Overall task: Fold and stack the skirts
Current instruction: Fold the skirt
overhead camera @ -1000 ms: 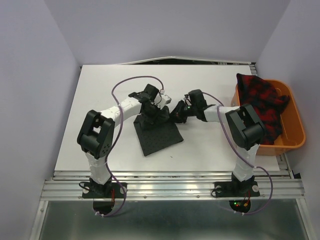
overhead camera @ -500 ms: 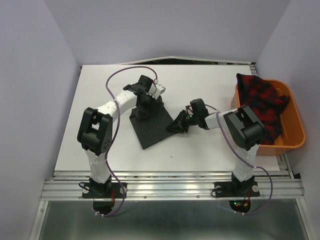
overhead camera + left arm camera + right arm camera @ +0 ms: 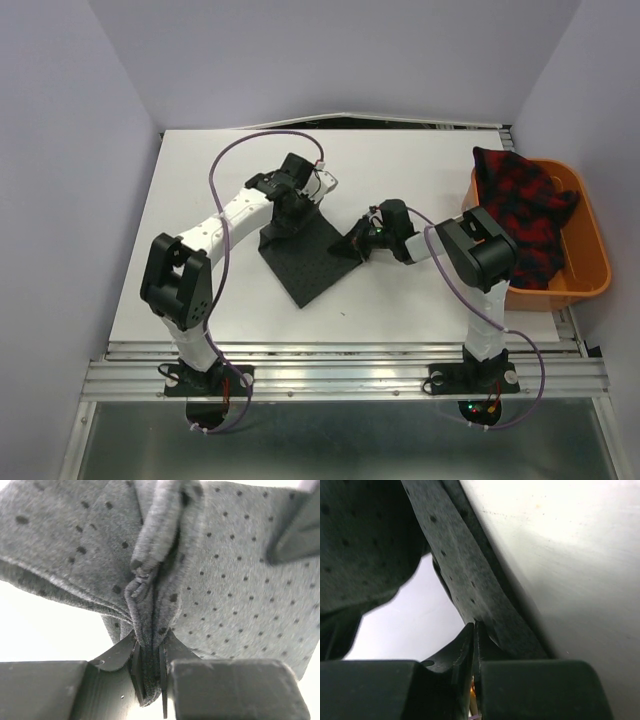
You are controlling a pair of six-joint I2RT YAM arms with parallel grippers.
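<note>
The dark grey dotted skirt (image 3: 305, 262) lies folded on the white table (image 3: 200, 200), mid-centre. My left gripper (image 3: 285, 215) is shut on its far left corner; in the left wrist view the gripper (image 3: 150, 652) pinches a bunched fold of the skirt (image 3: 240, 580). My right gripper (image 3: 353, 246) is shut on the skirt's right corner; in the right wrist view the gripper (image 3: 474, 630) clamps a thin edge of the skirt (image 3: 465, 580) just above the table. The red-and-black plaid skirt (image 3: 520, 210) lies heaped in the orange basket (image 3: 590, 272).
The basket stands at the table's right edge, beside the right arm's elbow. Purple cables loop above both arms. The enclosure walls close the table at the back and both sides.
The left gripper has carried its corner of the grey skirt back and left. The right gripper has come down toward the table with its corner. The skirt now lies stretched flatter between them.
</note>
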